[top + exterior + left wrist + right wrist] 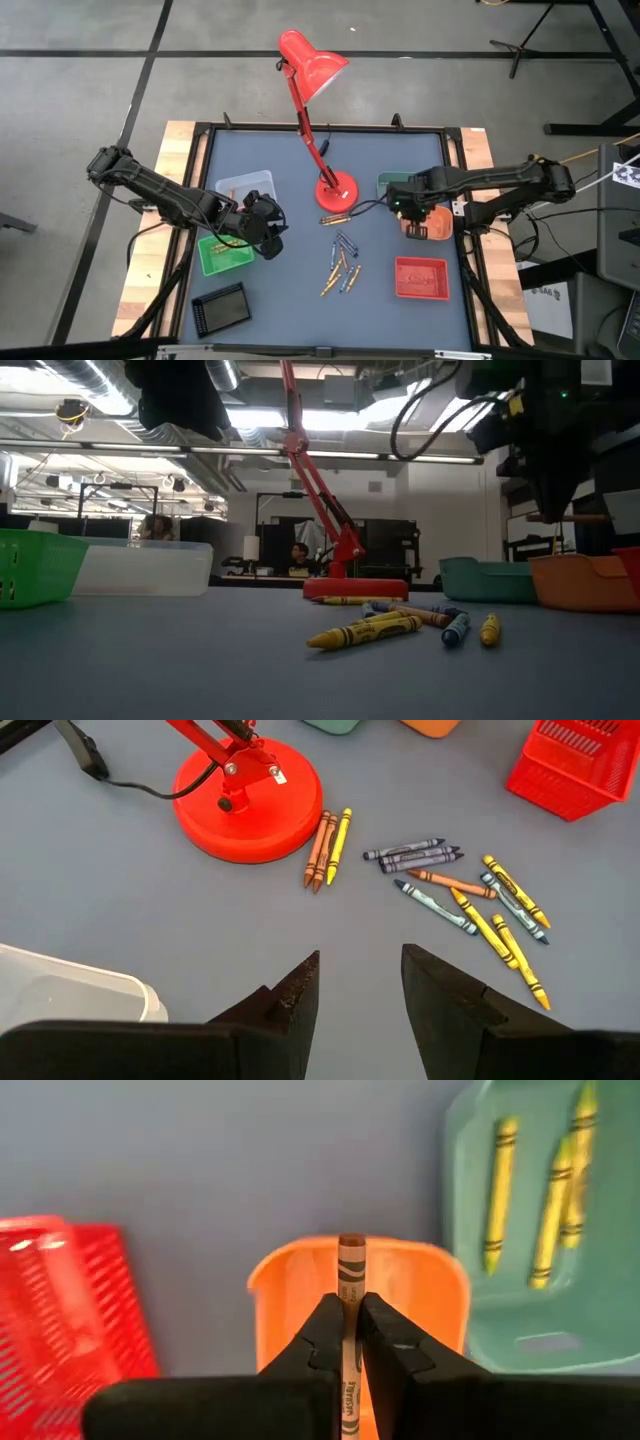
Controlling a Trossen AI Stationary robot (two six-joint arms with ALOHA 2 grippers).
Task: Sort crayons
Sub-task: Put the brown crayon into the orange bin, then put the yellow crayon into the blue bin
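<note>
Crayons were still only partly sorted when you reached this moment. Your right gripper [348, 1342] was clamped on a brown-orange crayon [350, 1275], poised directly above the orange tray [280, 1295] at the right side of the table, so that piece looked ready to drop in but had not yet been let go. Beside it, the teal tray [470, 1310] already held three yellow crayons [497, 1195], and the green tray [212, 262] on the left showed a few sticks inside, though their colour was hard to read. The red tray [421, 277] appeared bare from above, but the clear tray [245, 184] seemed to hold a thin orange stick.

Your left gripper [360, 982] hung near the green tray with its fingers apart and nothing between them, looking toward the loose pile [470, 895] in the middle of the table. That pile still held roughly a dozen pieces: yellow, orange and blue-grey ones lying crossed over each other. Two orange and one yellow [330, 848] lay side by side against the base of the red desk lamp [245, 800].

You had, by my reckoning, less than half the job done. The crossed sticks would need picking one at a time, and the trio touching the lamp base left little room for fingers on that side.
</note>
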